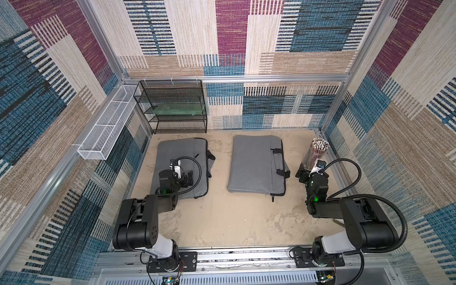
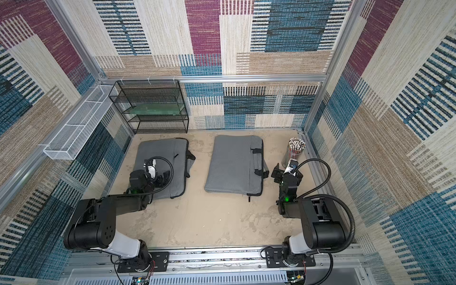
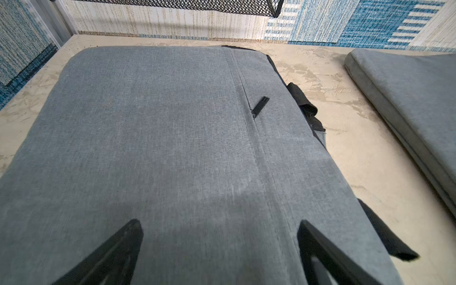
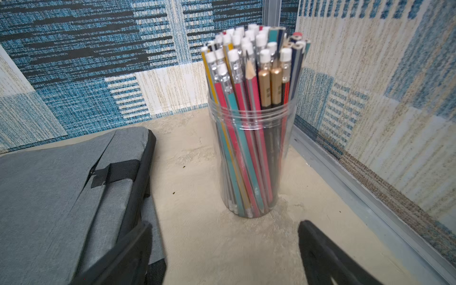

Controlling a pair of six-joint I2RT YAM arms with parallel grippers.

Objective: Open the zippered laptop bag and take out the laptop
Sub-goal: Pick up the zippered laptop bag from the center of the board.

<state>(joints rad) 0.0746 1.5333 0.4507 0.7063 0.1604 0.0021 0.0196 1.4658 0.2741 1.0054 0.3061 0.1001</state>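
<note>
Two grey zippered laptop bags lie flat on the tan table, both shut; the laptop is hidden. My left gripper (image 1: pixel 187 179) (image 2: pixel 160 180) (image 3: pixel 219 224) hovers open over the near end of the left bag (image 1: pixel 177 153) (image 2: pixel 160 150) (image 3: pixel 160 135), nothing between its fingers. A black zipper pull (image 3: pixel 260 106) lies on that bag's top face, farther from the jaws. The right bag (image 1: pixel 251 162) (image 2: pixel 232 162) (image 4: pixel 49 192) has black handles on its right edge. My right gripper (image 1: pixel 306 172) (image 2: pixel 287 174) (image 4: pixel 224 224) stands open over bare table just right of this bag.
A clear jar of pencils (image 1: pixel 317 150) (image 4: pixel 251 148) stands right behind the right gripper, near the right wall. A black mesh shelf (image 1: pixel 172 106) holding a green board stands at the back left. A white wire basket (image 1: pixel 106 125) hangs on the left wall.
</note>
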